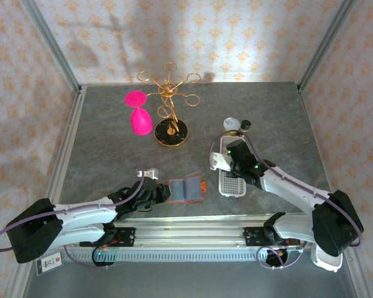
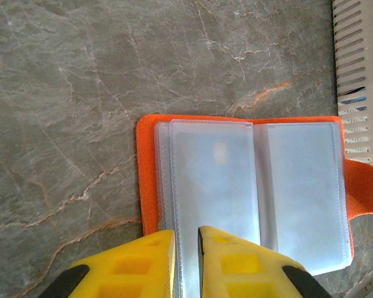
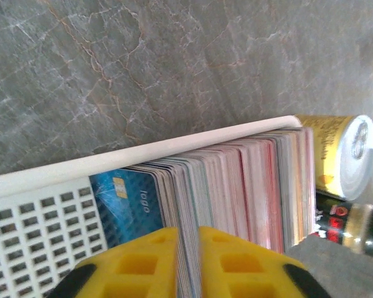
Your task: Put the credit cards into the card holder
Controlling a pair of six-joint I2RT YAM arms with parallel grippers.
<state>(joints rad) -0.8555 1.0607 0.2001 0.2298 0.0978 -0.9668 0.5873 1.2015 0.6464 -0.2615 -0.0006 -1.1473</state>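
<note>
Card holder [image 2: 214, 180] lay open flat on the bench [image 2: 81, 93], orange cover down and clear grey-blue sleeves facing up. Its tab stuck out on the side toward the white tray [image 3: 43, 230]. In the overhead view it sat just beside the near end of the tray, not touching it.

Left fingers [image 2: 130, 267] were nearly together at the holder's near edge. A clear sleeve ran down into the thin gap between them, but they weren't clamped on that sleeve.

Credit cards [image 3: 248, 186] stood on edge, packed tight in the far end of the tray against its end wall. They were mostly pale pink-grey. A blue card [image 3: 127, 202] faced the tray's open grid section.

Right fingers [image 3: 137, 261] sat over the stack with a narrow slot between them and card edges in the slot. Couldn't tell whether they were gripping or loose.

A yellow-labelled can [image 3: 342, 149] and a dark bottle [image 3: 354, 226] lay just past the tray's far end.
</note>
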